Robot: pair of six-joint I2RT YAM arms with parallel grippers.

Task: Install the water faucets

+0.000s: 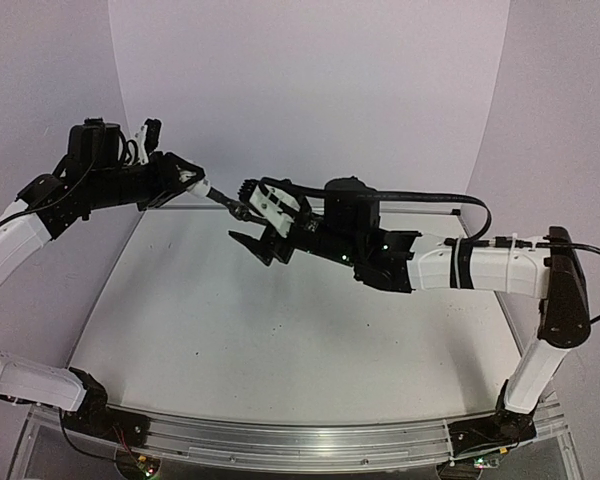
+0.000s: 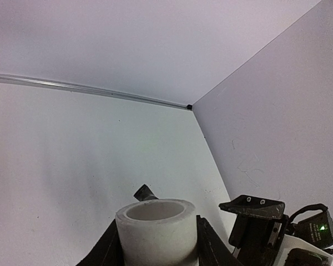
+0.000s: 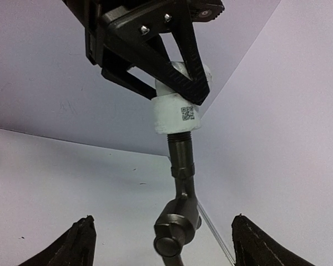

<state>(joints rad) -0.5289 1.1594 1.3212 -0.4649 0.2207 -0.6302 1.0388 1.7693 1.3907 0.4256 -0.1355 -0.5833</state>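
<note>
High over the table's back left, my left gripper (image 1: 198,183) is shut on the short white cylinder fitting (image 2: 155,233) of the water faucet. The fitting (image 3: 175,116) carries a small printed code. The thin black faucet piece (image 3: 180,188) is threaded into the fitting's end and points toward my right arm. Its tip (image 2: 145,193) shows just past the cylinder's rim. My right gripper (image 3: 165,238) stands open with one fingertip on either side of the black piece (image 1: 226,204), touching neither side. The left gripper's fingers (image 3: 183,61) clamp the fitting from both sides.
The white table top (image 1: 280,320) lies below both arms, closed in by white backdrop walls. A metal strip (image 2: 89,88) runs along its far edge. An aluminium rail (image 1: 300,440) with the arm bases lines the near edge.
</note>
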